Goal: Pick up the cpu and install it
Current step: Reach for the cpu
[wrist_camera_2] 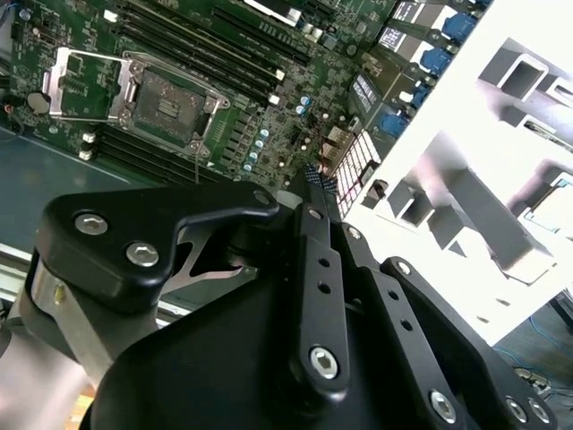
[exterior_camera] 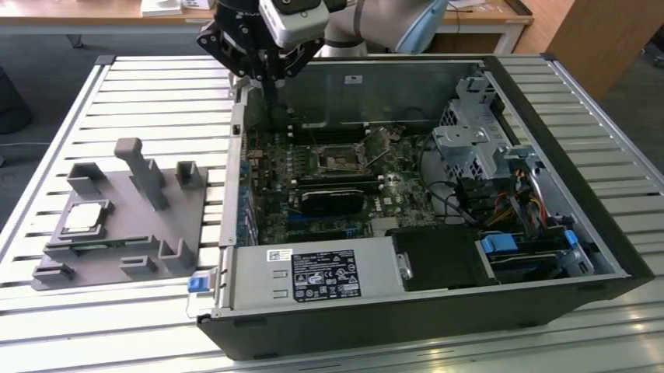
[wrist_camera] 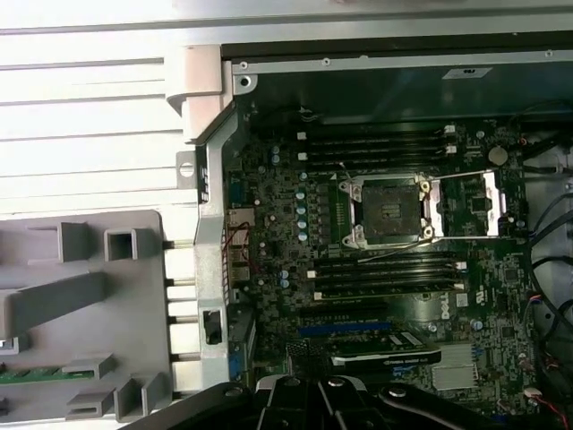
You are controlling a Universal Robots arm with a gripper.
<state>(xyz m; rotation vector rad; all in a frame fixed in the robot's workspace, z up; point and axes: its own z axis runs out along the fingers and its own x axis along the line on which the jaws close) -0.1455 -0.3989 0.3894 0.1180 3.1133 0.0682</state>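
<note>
**Exterior view:** The gripper hangs over the back wall of the open case, jaws pressed together and pinching nothing. The cpu lies flat in a recess of the grey fixture on the slatted tabletop. It is at the exterior view's left, outside the case and well apart from the gripper. A green memory stick sits in a fixture slot near it. The case holds the motherboard, whose socket is empty.

**Second wrist view:** The gripper points at the board's edge. The socket has its plate swung open, leaving the contacts bare.

**First wrist view:** The socket sits unfilled between rows of memory slots. The fixture and its memory stick lie beyond the case wall.

**Risks, as judged from here:**
- The chip is thin and sits low in its recess, so a shallow pinch could let it slip or tilt.
- The case wall stands between fixture and socket, and a low carry could clip it.
- With the contacts exposed, a skewed or wrongly turned set-down could bend them.
</note>
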